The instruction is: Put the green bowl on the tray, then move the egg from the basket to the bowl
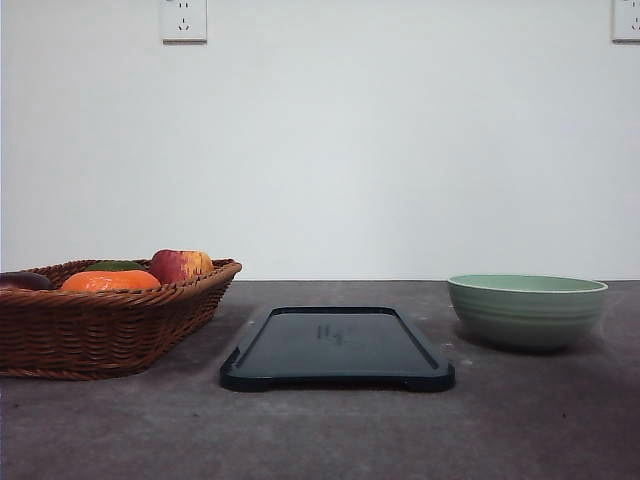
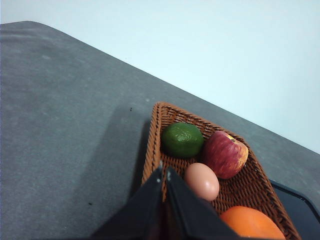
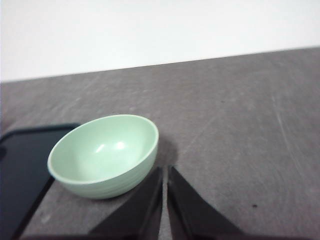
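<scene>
Sitting at the right of the front frame, the green bowl [image 1: 527, 310] stood on the table [image 1: 320, 430], apart from the tray [image 1: 337, 348] at centre and the basket [image 1: 105, 318] at left. It looked light, rigid and smooth, probably best pinched across its thin rim. In the right wrist frame the right gripper [image 3: 165, 174] showed closed jaws, tips well short of the bowl. The left gripper [image 2: 164, 172] was closed too, held back on the near side of the basket.

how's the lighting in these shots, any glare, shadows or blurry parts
Front view: even, soft light, with a faint shadow under the green bowl and a dull sheen on the tray. Right wrist view: two small highlights inside the bowl; the right claw is soft-edged. Left wrist view: the basket casts a shadow on the table.
</scene>
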Controlling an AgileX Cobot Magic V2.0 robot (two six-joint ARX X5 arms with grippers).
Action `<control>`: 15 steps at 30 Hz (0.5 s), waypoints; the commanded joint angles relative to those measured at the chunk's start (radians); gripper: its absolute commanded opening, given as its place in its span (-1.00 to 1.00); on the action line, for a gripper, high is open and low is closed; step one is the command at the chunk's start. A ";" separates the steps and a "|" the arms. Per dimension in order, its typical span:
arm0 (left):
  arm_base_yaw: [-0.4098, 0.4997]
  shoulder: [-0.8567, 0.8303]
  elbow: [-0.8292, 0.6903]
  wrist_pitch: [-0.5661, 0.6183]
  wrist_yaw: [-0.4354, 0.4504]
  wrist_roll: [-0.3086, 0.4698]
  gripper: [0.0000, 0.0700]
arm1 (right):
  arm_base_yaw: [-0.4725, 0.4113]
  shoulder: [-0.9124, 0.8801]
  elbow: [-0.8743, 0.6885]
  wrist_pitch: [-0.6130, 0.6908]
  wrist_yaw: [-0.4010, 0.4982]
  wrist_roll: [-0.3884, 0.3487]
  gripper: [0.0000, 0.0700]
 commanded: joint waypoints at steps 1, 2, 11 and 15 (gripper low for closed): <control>0.000 -0.001 -0.018 0.006 0.009 -0.029 -1.00 | 0.003 0.000 -0.003 0.010 0.008 0.103 -0.98; 0.000 -0.001 -0.018 0.005 0.017 -0.045 -1.00 | 0.003 0.000 -0.003 0.014 0.007 0.123 -0.98; 0.000 0.000 -0.005 0.049 0.095 -0.115 -1.00 | 0.003 0.000 -0.002 0.161 -0.025 0.227 -0.98; 0.000 0.000 -0.003 0.168 0.096 -0.023 -1.00 | 0.004 0.000 0.006 0.202 -0.055 0.227 -0.98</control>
